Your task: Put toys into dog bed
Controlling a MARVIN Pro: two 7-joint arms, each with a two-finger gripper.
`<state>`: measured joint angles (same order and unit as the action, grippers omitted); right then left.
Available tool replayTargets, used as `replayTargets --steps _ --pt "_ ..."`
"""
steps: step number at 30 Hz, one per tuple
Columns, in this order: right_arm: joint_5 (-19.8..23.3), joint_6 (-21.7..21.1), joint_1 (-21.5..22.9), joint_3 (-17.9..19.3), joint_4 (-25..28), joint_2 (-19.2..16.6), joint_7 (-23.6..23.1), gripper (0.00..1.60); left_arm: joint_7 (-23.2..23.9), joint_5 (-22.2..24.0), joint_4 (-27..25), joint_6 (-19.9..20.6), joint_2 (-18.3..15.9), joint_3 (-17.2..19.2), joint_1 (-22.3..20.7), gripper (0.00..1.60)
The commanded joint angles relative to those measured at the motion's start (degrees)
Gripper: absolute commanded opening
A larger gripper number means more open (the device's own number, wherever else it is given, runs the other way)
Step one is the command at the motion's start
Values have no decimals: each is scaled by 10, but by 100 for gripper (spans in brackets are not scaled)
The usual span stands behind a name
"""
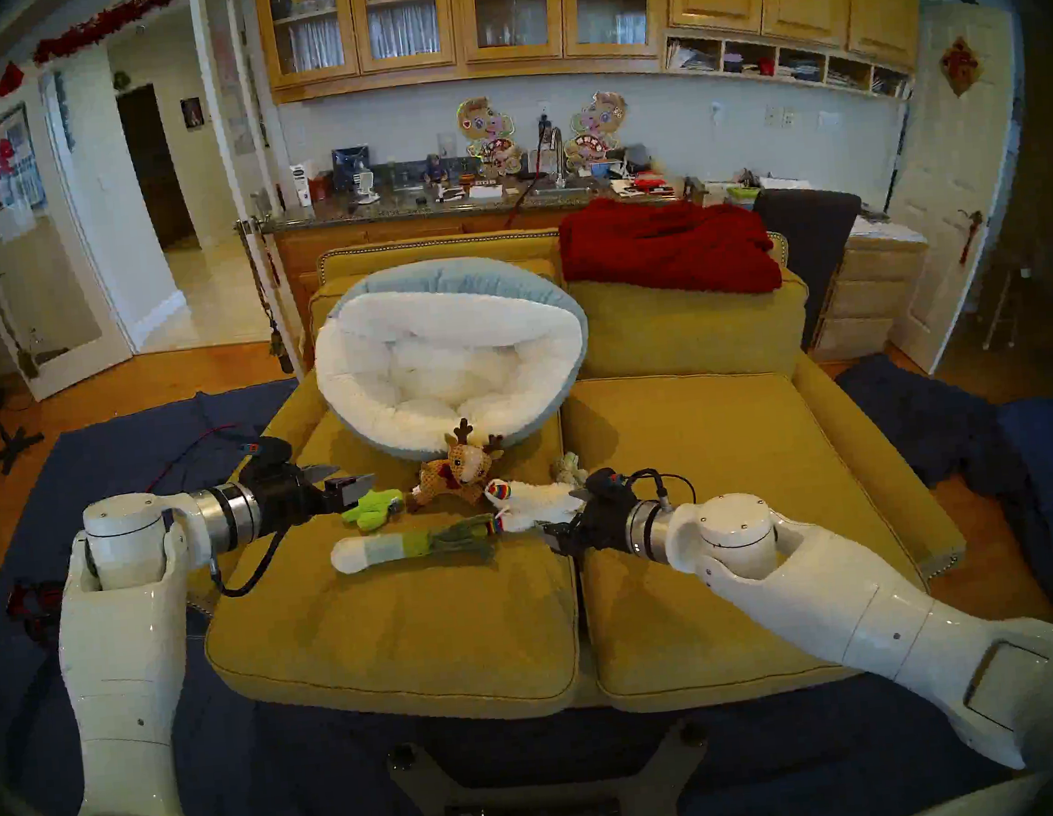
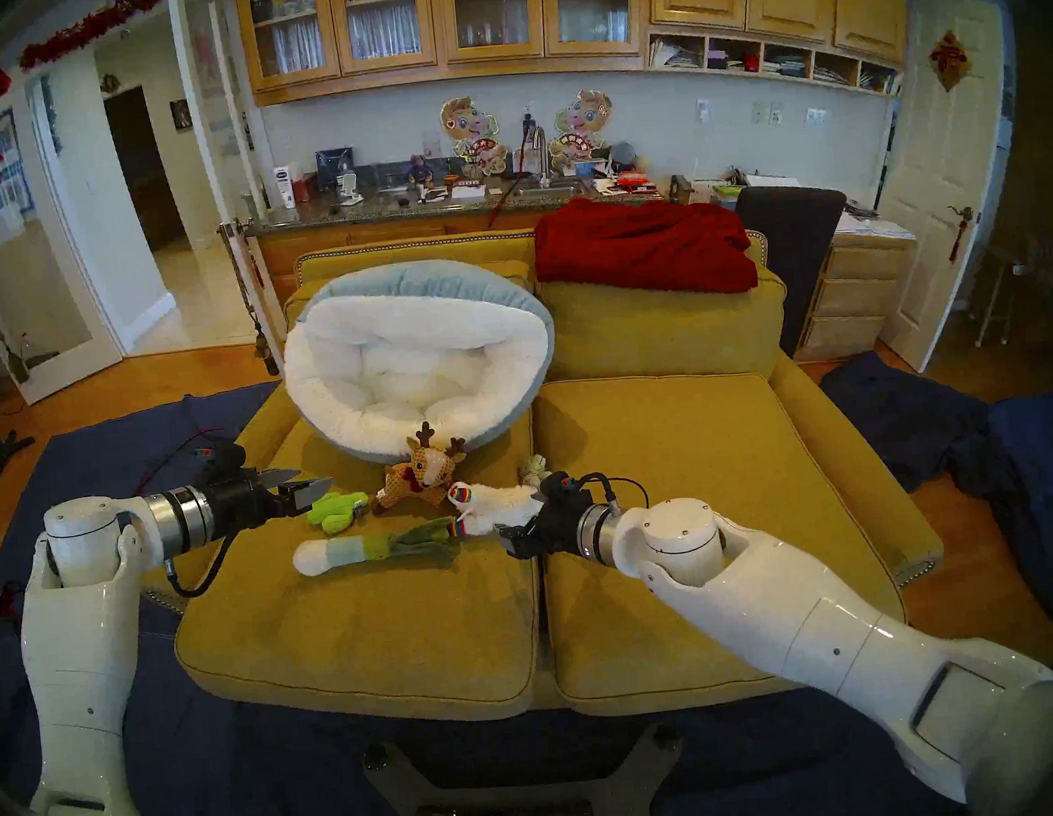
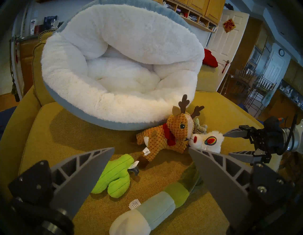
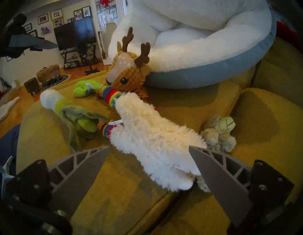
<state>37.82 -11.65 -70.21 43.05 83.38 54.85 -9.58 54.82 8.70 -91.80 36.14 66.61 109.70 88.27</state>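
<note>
Right gripper is gaping empty, straddling the tail of the white fluffy animal — its long axis running sideways in front of the dog bed; left gripper is hovering open too.

Brown reindeer, lime cactus, white-green leek, white-blue dog bed, mustard sofa

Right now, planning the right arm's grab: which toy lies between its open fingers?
The white fluffy animal with rainbow bands lies between the right gripper fingers; the other four toys lie farther off.
</note>
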Motion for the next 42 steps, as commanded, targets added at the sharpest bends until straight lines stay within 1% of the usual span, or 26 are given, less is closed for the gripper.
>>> replayTargets --steps 1,6,13,21,27,29,30,31,32,33,34,37,38,39,42 --pt "-17 23 39 4 -11 38 8 160 1 4 -12 -1 -2 2 -14 160" --pt "-25 22 54 -4 -45 61 4 160 1 4 -12 -1 -2 2 -14 160" --pt "-27 9 74 -12 -87 91 -4 160 1 4 -12 -1 -2 2 -14 160" --pt "-30 8 85 -19 -121 113 -18 160 1 4 -12 -1 -2 2 -14 160" --pt "-39 -1 93 -27 -149 128 -14 160 1 4 -12 -1 -2 2 -14 160" --pt "-41 -2 95 -28 -158 133 -14 105 1 4 -12 -1 -2 2 -14 160" --pt "-42 -1 96 -28 -162 134 -15 67 1 4 -12 -1 -2 2 -14 160" --pt "-42 0 96 -28 -163 134 -15 35 1 4 -13 -1 -2 2 -14 160" --pt "-44 1 95 -27 -163 133 -15 23 1 4 -13 -1 -2 2 -14 160" --pt "-45 2 94 -27 -161 130 -14 3 1 4 -13 -1 -2 2 -14 160" --pt "-53 2 93 -28 -153 124 -7 0 1 4 -13 -1 -2 2 -14 160" --pt "-65 5 84 -28 -117 100 -2 0 1 4 -12 -1 -2 2 -14 160" --pt "-66 8 81 -25 -103 91 -4 0 1 4 -12 -1 -2 2 -14 160" --pt "-66 14 83 -24 -105 89 -10 0 1 4 -12 -1 -2 2 -14 160" --pt "-67 24 80 -15 -73 67 -12 0 1 4 -12 -2 -2 2 -14 160"
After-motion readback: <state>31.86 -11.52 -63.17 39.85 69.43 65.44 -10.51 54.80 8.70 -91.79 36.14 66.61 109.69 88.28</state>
